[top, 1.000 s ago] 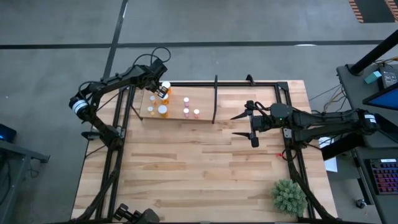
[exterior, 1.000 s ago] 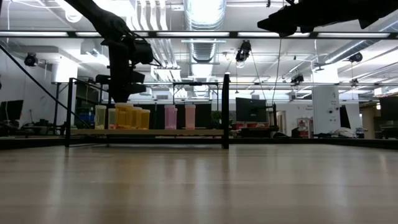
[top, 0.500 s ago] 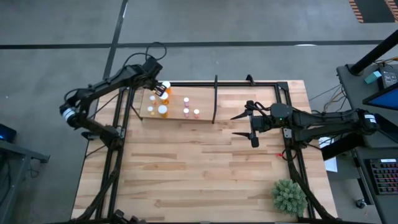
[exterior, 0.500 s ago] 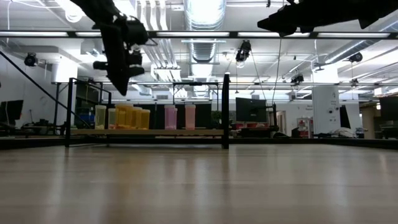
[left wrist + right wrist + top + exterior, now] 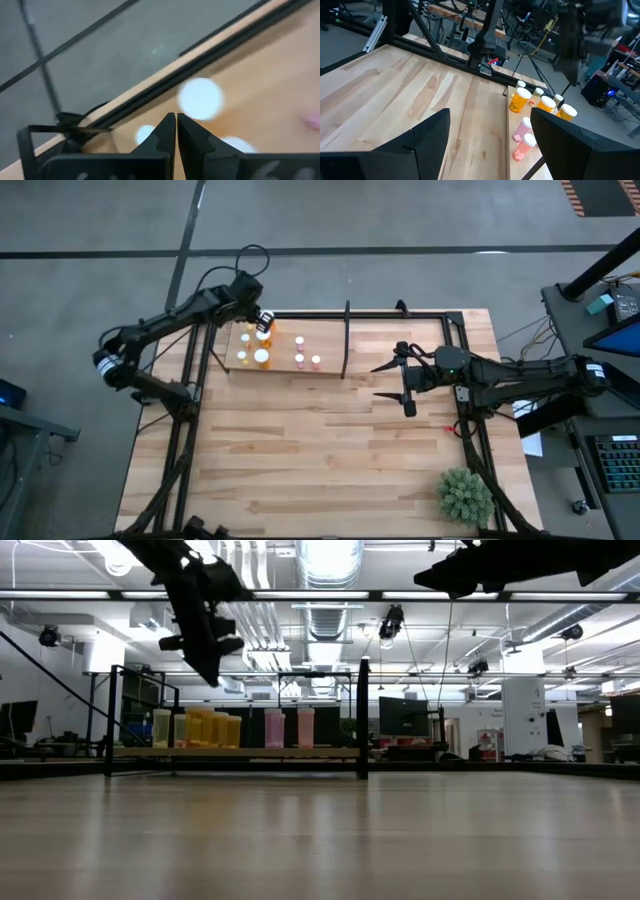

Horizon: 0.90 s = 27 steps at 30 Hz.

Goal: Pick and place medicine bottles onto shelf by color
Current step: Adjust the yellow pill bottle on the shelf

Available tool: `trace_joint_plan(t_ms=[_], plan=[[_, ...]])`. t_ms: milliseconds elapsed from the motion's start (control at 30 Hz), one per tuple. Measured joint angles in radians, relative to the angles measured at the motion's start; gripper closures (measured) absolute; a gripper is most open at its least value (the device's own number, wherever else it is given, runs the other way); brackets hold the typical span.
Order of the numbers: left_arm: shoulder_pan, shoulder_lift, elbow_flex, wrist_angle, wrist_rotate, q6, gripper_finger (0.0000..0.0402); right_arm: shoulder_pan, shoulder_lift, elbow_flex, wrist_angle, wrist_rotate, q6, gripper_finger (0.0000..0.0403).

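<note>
High view: at about ten o'clock on the table the left gripper (image 5: pixel 256 314) hangs with its fingers pressed together and nothing between them, above the far end of the shelf (image 5: pixel 330 345), where the medicine bottles (image 5: pixel 262 357) stand, orange-yellow ones toward nine o'clock and three pinkish ones beside them. Past the shelf's thin black post (image 5: pixel 346 340), at about two o'clock, the right gripper (image 5: pixel 384 380) waits over bare tabletop with its fingers spread wide and empty.
</note>
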<state>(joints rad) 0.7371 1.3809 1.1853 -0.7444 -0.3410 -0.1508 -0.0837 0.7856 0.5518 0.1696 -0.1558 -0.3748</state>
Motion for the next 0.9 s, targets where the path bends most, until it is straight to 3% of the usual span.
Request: trace_joint_plan(t_ms=[267, 900], plan=[[0.055, 0.144, 0.003, -0.075, -0.184, -0.005, 0.0402, 0.0, 0.0, 0.0, 0.0, 0.0, 0.001, 0.0136], [0.068, 0.188, -0.012, -0.073, -0.148, 0.006, 0.0402, 0.0, 0.0, 0.0, -0.004, 0.0, 0.001, 0.0136]])
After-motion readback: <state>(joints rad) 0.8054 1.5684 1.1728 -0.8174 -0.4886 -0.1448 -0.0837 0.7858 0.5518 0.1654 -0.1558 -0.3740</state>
